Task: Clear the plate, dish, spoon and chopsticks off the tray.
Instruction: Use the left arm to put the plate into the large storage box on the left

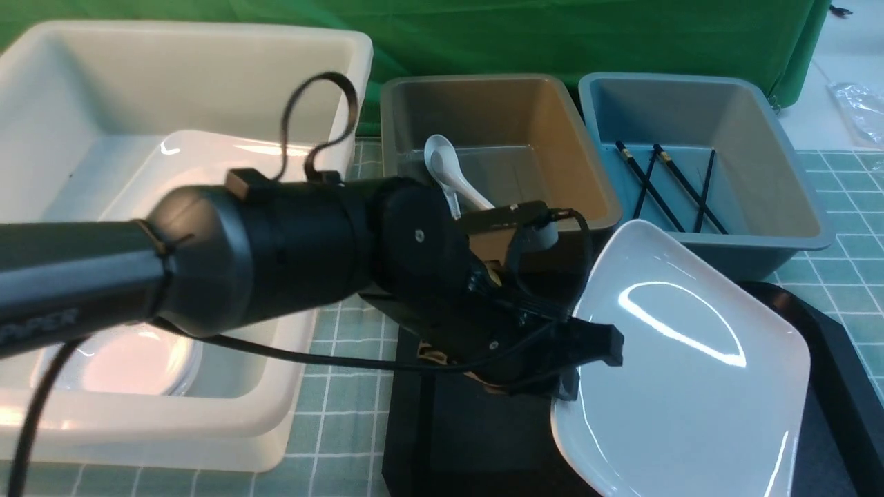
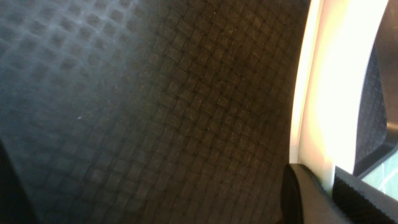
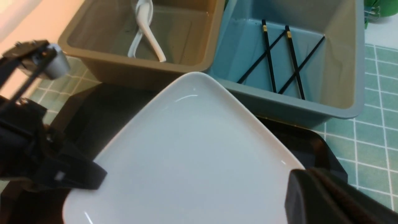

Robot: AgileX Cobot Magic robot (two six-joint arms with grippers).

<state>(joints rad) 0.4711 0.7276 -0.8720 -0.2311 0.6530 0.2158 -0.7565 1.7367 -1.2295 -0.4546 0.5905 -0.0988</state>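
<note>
Plate [image 1: 690, 359] tilts over tray [image 1: 851, 386] by near edge of desk [image 1: 345, 386]; left fingers [image 1: 599, 343] pinch its left rim; right fingers [image 3: 326, 199]: cannot tell.

Table [image 1: 856, 276] bears tray [image 1: 449, 442] and three tubs [image 1: 483, 110].

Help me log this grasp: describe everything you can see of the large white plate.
The plate is glossy white, ceramic-looking, rounded-square with a shallow raised rim, and empty. It is tilted over the black tray, in front of the blue tub. The left end effector clamps its left rim, one finger on each face. A dark finger of the right end effector overlaps the opposite edge; contact there is unclear.
</note>
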